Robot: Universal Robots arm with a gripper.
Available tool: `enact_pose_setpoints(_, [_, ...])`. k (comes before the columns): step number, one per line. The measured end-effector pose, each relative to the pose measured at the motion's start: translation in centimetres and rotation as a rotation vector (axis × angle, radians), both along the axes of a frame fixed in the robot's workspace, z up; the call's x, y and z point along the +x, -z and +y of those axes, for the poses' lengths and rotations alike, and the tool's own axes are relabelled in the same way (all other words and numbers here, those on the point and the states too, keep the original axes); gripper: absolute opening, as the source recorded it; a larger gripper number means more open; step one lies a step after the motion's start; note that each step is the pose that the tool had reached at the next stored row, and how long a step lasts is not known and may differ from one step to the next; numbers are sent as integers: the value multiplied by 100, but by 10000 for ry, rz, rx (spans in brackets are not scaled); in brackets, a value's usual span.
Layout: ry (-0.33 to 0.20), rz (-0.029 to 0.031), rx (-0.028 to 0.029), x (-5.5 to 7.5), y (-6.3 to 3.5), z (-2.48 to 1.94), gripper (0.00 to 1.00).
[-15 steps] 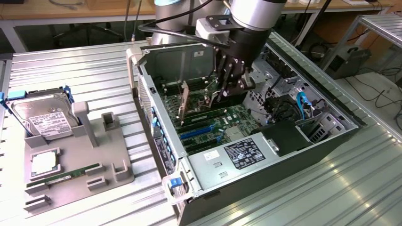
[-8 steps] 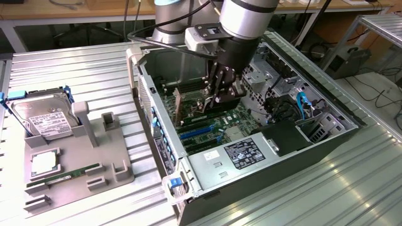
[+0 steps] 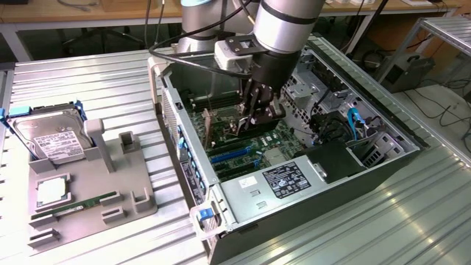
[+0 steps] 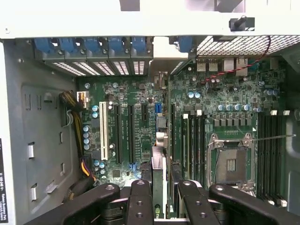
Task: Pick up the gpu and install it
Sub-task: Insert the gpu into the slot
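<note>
Gripper (image 3: 255, 117) down inside the open PC case (image 3: 368, 144), above the motherboard (image 4: 136, 140), clenched on the gpu (image 4: 159, 160).

Gpu standing on edge over the board, pinched between the two inner fingers (image 4: 140, 199). Long axis parallel to the board, running from the fingers straight toward the case wall lined with blue slot clips (image 4: 96, 46). Silvery bracket end leads, close against that wall. In the exterior view that wall is the case's side toward the exterior view's left, so bracket end points that way, other end toward the exterior view's right.

Wrist view gives the alignment:
- card seen edge-on as a thin line
- parallel to the expansion slots
- white slot (image 4: 104, 133) and black slots to one side, memory slots (image 4: 194, 140) and CPU socket (image 4: 233, 162) to the other

Cannot tell from either view whether the card's lower edge is seated in a slot.

Exterior view gives the wider scene:
- arm coming down steeply from the far side into the case
- case lying on a ribbed metal table (image 3: 88, 88)
- grey fixture (image 3: 125, 185) just beside the case on the exterior view's left, carrying a hard drive (image 3: 48, 138), a green memory stick (image 3: 77, 205) and a square chip (image 3: 53, 190)
</note>
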State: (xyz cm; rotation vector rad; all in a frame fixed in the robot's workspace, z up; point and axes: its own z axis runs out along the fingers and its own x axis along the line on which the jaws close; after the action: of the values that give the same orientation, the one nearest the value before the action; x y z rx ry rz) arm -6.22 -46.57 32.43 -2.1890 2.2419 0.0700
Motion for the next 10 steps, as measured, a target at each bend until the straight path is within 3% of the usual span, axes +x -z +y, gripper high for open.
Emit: enact_pose_setpoints(10, [0, -33, 1, -17, 141, 18, 26])
